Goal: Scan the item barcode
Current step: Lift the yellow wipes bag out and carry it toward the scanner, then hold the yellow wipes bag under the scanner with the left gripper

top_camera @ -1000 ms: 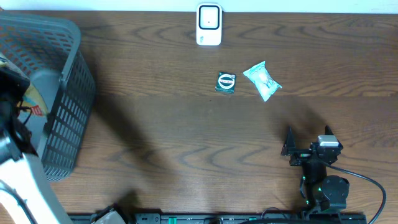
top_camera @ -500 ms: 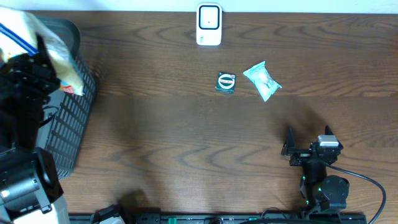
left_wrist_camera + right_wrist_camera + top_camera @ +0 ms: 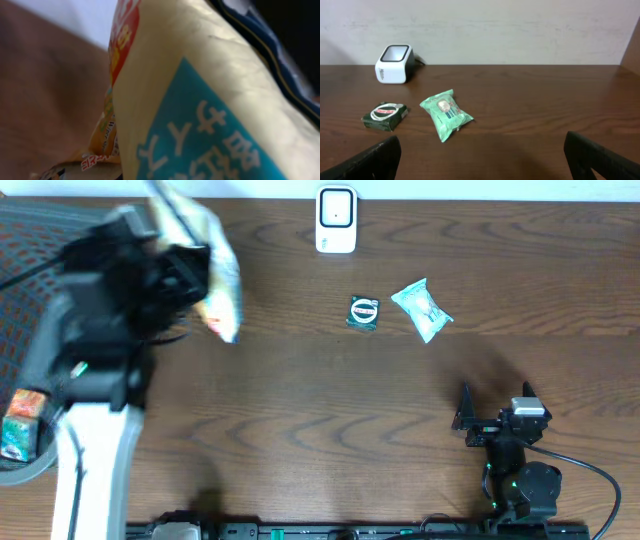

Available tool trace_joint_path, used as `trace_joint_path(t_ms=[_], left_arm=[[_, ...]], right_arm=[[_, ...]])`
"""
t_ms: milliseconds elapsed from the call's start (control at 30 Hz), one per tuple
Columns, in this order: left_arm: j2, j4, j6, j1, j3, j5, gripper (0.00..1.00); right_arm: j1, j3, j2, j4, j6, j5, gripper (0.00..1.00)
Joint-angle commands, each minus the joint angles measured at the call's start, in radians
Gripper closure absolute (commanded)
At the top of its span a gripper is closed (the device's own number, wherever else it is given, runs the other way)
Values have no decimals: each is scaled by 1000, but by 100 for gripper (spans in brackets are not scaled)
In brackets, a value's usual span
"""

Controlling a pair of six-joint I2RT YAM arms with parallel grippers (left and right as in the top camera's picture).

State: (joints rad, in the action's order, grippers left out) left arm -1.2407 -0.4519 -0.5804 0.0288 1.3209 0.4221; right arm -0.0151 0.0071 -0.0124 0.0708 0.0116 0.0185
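The item is a cream snack bag (image 3: 220,285) with blue and red print, hanging above the table's left part. My left gripper (image 3: 190,278) is shut on it, blurred by motion. In the left wrist view the bag (image 3: 200,100) fills the frame and hides the fingers. The white barcode scanner (image 3: 336,220) stands at the back centre, to the right of the bag, and also shows in the right wrist view (image 3: 395,64). My right gripper (image 3: 495,402) rests open near the front right with nothing between its fingers (image 3: 375,160).
A grey mesh basket (image 3: 25,240) stands at the far left, largely hidden by my left arm, with a colourful box (image 3: 20,425) inside. A dark green box (image 3: 363,312) and a light green packet (image 3: 422,310) lie in front of the scanner.
My left arm has lifted the snack bag out of the basket and swung it right, over the table toward the scanner. The right arm has not moved.
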Motion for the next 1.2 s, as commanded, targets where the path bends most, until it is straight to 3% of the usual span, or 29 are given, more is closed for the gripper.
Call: trace_joint_path(t_ms=[0,200,300,667,767,833,1100,1167], left_arm=[[-106,-14,-5,105,13,-138,93],[-307,-27,-24,277,13,-542,93],[-406,-20,-88,340,13,-652,93],[-671,190,-160,429,13,-658,92],[-699,193,-226,429,13,-646,92],[-703,193,-230,429,13,-627,83],[-703,253,-230,447,13,-528,83],[-703,276,-229,459,13,-518,68]], right_arm=[[8,-2,4,4,10,-2,1],[8,-2,4,4,10,-2,1],[8,-2,4,4,10,-2,1],[8,-2,4,4,10,-2,1],[8,-2,4,4,10,-2,1],[8,-2,4,4,10,-2,1],[8,-2,3,4,10,-2,1],[8,-2,3,4,10,-2,1]])
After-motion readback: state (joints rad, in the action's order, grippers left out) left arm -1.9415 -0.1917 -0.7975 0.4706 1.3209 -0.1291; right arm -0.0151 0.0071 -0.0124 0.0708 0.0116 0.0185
